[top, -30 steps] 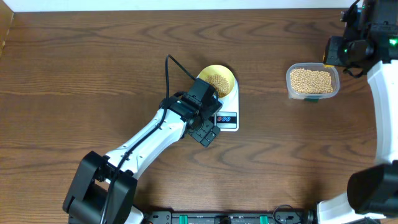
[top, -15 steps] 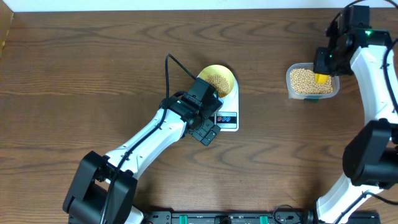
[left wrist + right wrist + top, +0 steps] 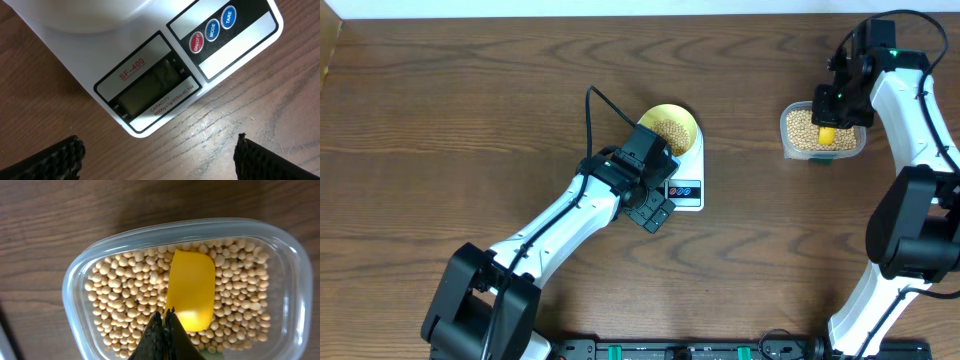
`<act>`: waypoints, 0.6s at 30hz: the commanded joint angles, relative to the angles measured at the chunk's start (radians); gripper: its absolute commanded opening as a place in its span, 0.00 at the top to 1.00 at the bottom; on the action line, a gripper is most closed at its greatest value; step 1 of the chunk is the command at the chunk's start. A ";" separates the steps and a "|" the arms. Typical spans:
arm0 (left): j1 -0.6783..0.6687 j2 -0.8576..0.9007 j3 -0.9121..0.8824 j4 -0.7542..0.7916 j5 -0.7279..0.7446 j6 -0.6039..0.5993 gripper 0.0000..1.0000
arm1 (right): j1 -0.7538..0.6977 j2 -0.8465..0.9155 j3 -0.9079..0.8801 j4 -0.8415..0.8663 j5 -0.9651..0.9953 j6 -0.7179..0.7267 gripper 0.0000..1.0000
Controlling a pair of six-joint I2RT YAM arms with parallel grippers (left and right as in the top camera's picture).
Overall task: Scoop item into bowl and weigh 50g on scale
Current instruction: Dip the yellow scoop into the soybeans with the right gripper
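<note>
While the right gripper (image 3: 162,317) pinches the handle of the yellow scoop (image 3: 191,290), jaws tight on it, the scoop lies on the beans (image 3: 120,295) in the clear tub (image 3: 75,287), well right of the scale (image 3: 150,80) (its cup looks empty to me). The left gripper (image 3: 157,160) hangs spread wide just over the scale's front edge, holding nothing. The pale bowl (image 3: 672,122) sits on the scale's far end, with some beans already in it. I can't read any digits on the display from the left wrist view.

Step in hand, I reckon: load the scoop. My plan:
- Tip the leading edge down and push through the beans, not across the top.
- Level out before lifting.
- Take a modest load so nothing rolls off en route to the scale.
- Use smaller loads as the target nears.
</note>
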State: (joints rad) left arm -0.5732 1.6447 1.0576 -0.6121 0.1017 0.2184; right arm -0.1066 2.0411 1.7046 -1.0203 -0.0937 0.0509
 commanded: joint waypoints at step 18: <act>-0.002 0.005 -0.005 0.001 -0.010 0.017 0.02 | -0.240 0.042 0.003 -0.037 -0.516 -0.043 0.99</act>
State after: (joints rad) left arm -0.5732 1.6447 1.0576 -0.6121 0.1013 0.2184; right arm -0.3206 2.0720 1.7058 -1.0473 -0.5053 0.0242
